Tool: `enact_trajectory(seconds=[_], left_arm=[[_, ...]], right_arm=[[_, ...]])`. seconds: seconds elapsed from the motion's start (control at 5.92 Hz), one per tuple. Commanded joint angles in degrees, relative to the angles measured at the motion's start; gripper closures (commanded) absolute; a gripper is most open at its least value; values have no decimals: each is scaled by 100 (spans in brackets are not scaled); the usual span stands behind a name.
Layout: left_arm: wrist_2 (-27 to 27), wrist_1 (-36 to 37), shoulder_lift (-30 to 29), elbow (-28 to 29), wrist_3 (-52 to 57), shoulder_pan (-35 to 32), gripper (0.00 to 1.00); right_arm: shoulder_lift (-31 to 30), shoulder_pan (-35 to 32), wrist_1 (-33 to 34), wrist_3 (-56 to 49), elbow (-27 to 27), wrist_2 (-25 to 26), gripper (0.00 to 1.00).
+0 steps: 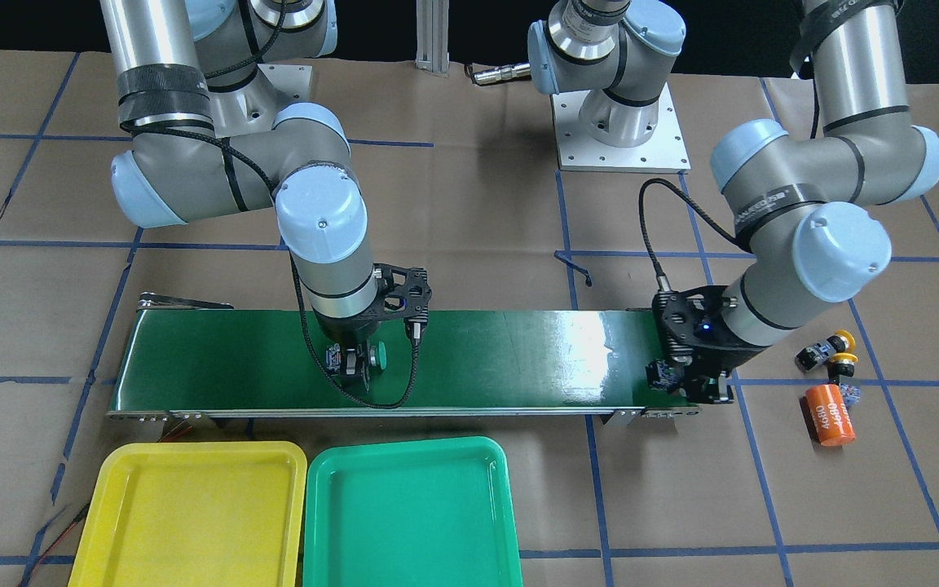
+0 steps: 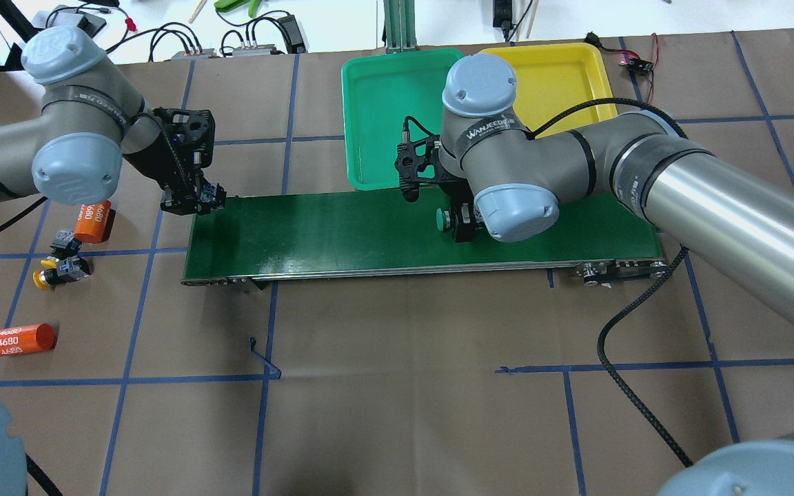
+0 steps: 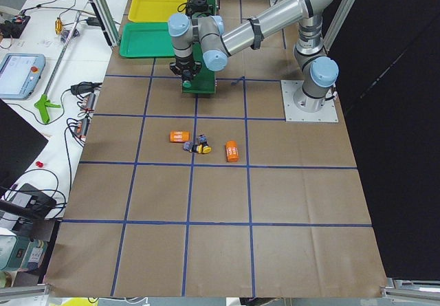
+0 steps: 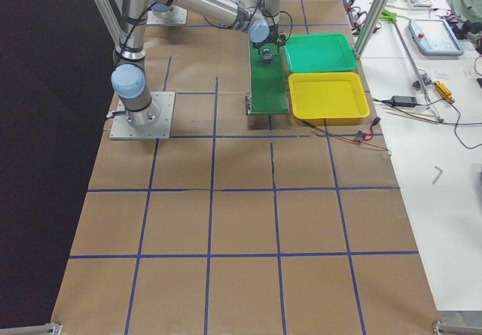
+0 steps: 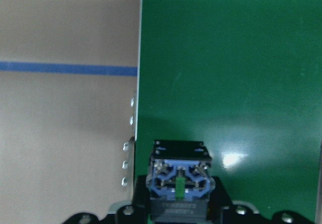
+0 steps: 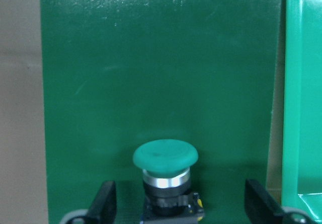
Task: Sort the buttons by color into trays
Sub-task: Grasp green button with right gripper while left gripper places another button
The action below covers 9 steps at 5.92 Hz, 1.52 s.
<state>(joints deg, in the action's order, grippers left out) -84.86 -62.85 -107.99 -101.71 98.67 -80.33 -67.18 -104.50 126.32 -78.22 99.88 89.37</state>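
Orange cylinders (image 2: 21,339) — "4680" printed on each.

One green-capped button (image 6: 165,156), two yellow-capped buttons (image 1: 832,344) (image 1: 844,365), one button with cap hidden (image 5: 178,176) (four buttons in all). One yellow tray (image 1: 192,518), one green tray (image 1: 412,514). Two orange cylinders marked 4680 (image 2: 90,220) (image 2: 23,339). One belt (image 1: 502,359). Two arms (image 1: 323,220) (image 1: 836,244).

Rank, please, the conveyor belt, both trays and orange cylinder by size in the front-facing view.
1. Long dark-green conveyor belt
2. Yellow square plastic tray and green square plastic tray, alike
3. Orange cylinder
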Motion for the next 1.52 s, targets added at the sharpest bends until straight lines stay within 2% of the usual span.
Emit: enact_trajectory(seconds=[0.0,0.17,0.34,0.51,0.68,0.84,1.01,1.35], left_arm=[[-31,149,172,-436,-127,-333,91],[-40,141,277,-507,-155,-334,88],[-31,159,296,-621,-251,-334,71],[-31,150,270,-622,-356,-334,7],[-31,107,305,-596,-671,-325,6],[-40,97,383,-552,-1466,-247,5],[-92,167,454,-517,-2030,-63,5],[-118,142,210,24,-2342,1024,5]], right_arm=[[-40,314,-37,-149,76,97,47],[-75,517,-55,-263,102,289,75],[-189,632,-64,-377,172,291,87],[-251,703,-38,-439,286,291,91],[-347,877,-20,-683,235,291,92],[-592,1140,-29,-912,156,282,92],[-533,1134,6,-923,-141,230,92],[455,995,32,-914,-1298,73,92]])
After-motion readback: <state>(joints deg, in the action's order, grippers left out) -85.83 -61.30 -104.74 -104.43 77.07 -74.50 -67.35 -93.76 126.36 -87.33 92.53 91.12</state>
